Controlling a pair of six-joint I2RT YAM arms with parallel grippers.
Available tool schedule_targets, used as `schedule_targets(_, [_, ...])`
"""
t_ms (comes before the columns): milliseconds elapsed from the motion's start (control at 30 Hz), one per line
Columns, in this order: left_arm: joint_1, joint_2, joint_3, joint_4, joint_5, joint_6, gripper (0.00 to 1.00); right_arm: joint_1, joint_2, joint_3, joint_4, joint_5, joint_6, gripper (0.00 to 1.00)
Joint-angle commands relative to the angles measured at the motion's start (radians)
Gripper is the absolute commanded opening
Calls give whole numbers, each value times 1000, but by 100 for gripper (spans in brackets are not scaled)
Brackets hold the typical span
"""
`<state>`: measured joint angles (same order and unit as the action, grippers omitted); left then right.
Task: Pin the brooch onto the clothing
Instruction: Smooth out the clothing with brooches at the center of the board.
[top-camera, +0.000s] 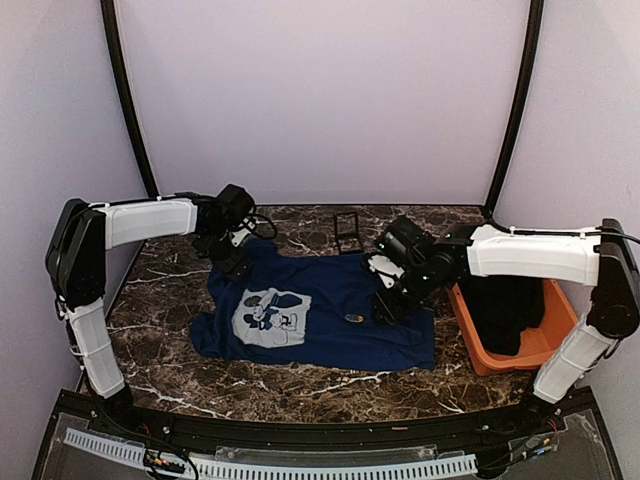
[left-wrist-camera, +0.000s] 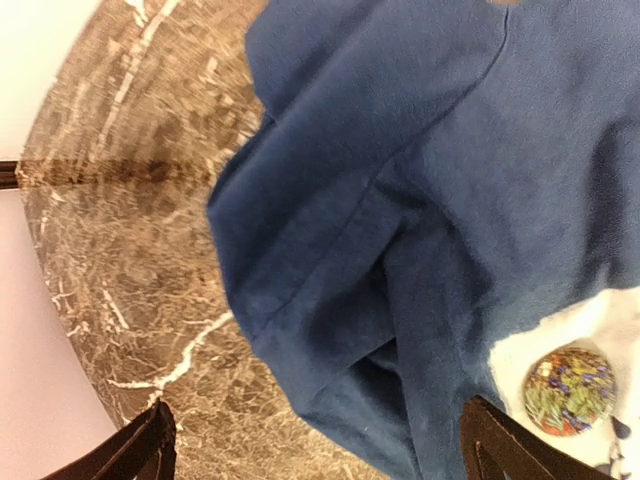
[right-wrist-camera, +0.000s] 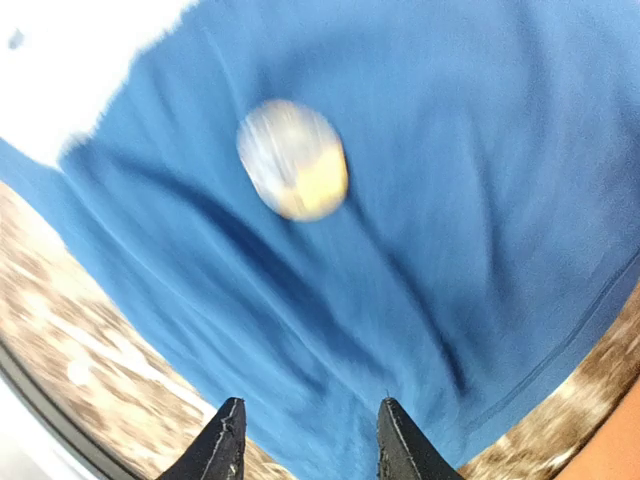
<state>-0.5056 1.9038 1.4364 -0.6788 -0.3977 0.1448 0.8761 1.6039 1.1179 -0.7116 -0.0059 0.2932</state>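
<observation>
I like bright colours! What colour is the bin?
Orange. The bin shows best in the top view.

Left arm and right arm reach inward, left jaws wide, right jaws half-parted.

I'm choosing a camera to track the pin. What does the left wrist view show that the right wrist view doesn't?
Only left wrist: a colourful round badge lying on the white print. Only right wrist: a blurred round brooch on plain blue fabric. Both: the navy T-shirt, part of that print, the marble table, and an open, empty tool: left tool, right tool.
</observation>
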Motion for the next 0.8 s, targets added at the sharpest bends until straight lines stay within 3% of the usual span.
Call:
schedule_targets(0, [7, -98, 17, -6, 43, -27, 99, -2, 4, 109, 21, 44, -17, 44])
schedule_targets(367, [7, -247, -119, 32, 188, -79, 99, -2, 278, 240, 62, 181, -61, 45])
schedule_targets(767, [7, -361, -177, 34, 203, -71, 99, 23, 331, 203, 110, 123, -86, 44])
